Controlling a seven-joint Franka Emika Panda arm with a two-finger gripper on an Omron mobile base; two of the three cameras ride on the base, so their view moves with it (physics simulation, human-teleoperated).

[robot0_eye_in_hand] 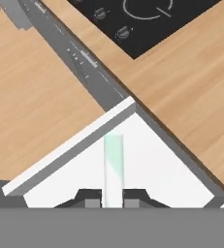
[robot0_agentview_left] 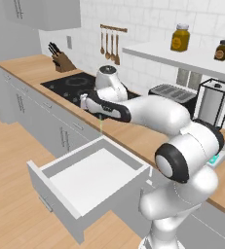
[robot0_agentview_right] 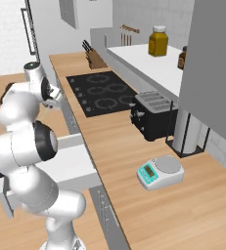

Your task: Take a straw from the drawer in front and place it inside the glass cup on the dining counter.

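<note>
A: Pale stick, greenish-white in the hand view — the straw (robot0_eye_in_hand: 113,169) — runs up from between the two dark fingertips. The gripper (robot0_eye_in_hand: 112,199) is pinched nearly together on it, holding one end.

B: Where is it relative to the drawer?

A: Clear of it. In the left base view the gripper (robot0_agentview_left: 90,103) sits above the drawer's far corner, with the straw (robot0_agentview_left: 101,125) hanging straight down toward the drawer (robot0_agentview_left: 55,187), which stands pulled out, white inside, nothing else in it that I can see.

B: Why hold it vertical?

A: My guess: end-down suits dropping it into a cup. The straw is faint in the left base view, so I can't be sure how far its tip hangs above the rim.

B: Surroundings?

A: Wood worktop (robot0_agentview_right: 134,161) along the wall, black hob (robot0_agentview_right: 102,93), toaster (robot0_agentview_right: 153,114), scale (robot0_agentview_right: 161,172), knife block (robot0_agentview_left: 61,61), jars on a white shelf. Wood floor below. Carry to the cup not yet begun.
</note>
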